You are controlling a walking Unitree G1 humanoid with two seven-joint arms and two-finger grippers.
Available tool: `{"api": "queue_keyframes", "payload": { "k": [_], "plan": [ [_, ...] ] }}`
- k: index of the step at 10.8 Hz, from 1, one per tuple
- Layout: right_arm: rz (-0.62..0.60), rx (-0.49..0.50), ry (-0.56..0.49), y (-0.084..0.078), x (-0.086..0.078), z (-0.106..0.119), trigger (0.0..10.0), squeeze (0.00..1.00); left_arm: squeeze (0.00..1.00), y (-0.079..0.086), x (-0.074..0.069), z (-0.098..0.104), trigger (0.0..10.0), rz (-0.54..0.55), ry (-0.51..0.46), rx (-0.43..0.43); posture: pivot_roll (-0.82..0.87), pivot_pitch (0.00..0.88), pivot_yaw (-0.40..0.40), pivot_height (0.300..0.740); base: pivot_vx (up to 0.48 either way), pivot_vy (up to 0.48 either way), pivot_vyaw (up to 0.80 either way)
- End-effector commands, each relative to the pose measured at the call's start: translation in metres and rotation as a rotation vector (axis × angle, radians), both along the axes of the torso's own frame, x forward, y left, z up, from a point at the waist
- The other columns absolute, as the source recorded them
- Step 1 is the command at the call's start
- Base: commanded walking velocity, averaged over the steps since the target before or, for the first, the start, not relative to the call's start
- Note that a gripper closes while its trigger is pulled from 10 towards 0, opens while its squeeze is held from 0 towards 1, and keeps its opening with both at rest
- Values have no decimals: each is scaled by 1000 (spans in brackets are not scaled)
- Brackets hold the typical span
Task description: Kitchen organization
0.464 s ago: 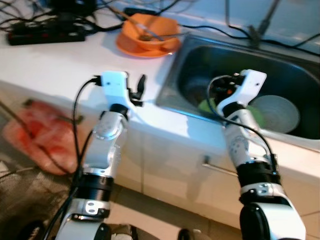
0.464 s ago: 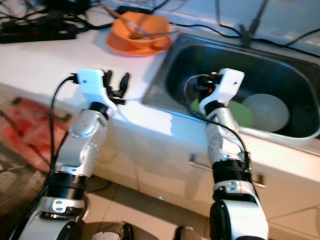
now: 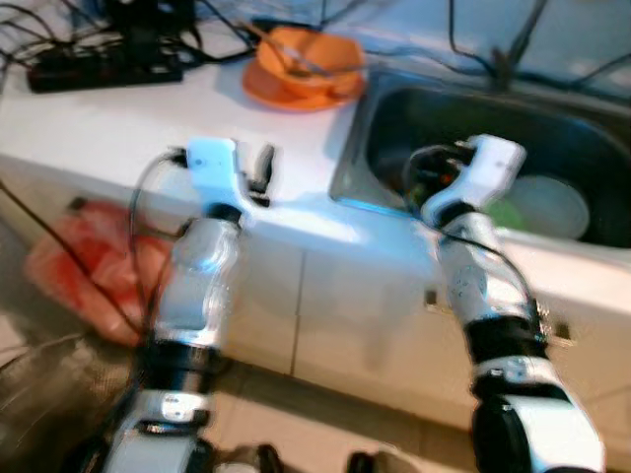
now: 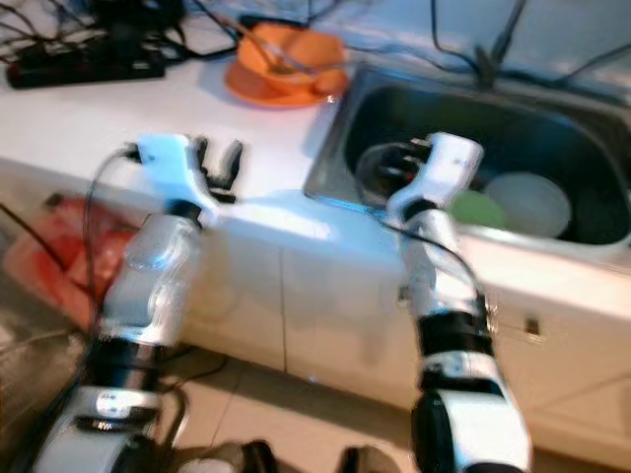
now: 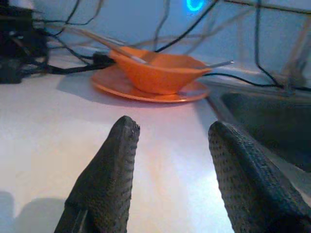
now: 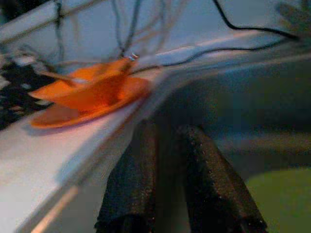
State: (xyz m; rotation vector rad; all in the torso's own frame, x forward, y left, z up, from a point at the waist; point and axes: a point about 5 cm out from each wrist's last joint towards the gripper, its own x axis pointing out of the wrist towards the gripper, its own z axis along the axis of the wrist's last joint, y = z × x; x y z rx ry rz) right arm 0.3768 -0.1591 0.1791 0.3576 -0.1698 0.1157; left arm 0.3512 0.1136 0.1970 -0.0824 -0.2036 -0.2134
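An orange bowl is seen upright on an orange plate, both set on the white table close to the left rim of the steel sink. A thin utensil is laid across the bowl, its handle slanting out over the rim on one side; what kind of utensil it is cannot be made out. Inside the sink, a pale round dish is lying on the basin floor, and a green plate is lying beside it, partly overlapped by it. All these pieces are blurred in the head views.
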Motion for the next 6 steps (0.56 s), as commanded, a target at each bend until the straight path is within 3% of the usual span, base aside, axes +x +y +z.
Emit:
{"api": "queue_keyframes", "payload": {
  "k": [1,3,6],
  "plan": [
    [8,15,14,4,0,-2,10000,0,0,3,2,3,10000,8,-5,12,70,113,-37,723,0,431,0],
    [2,22,22,3,0,-3,10000,0,0,3,2,2,10000,11,1,20,70,117,-36,723,0,384,0],
    [-8,23,32,2,1,-4,10000,0,0,4,2,1,10000,21,2,35,71,121,-37,723,0,0,0]
  ]
}}
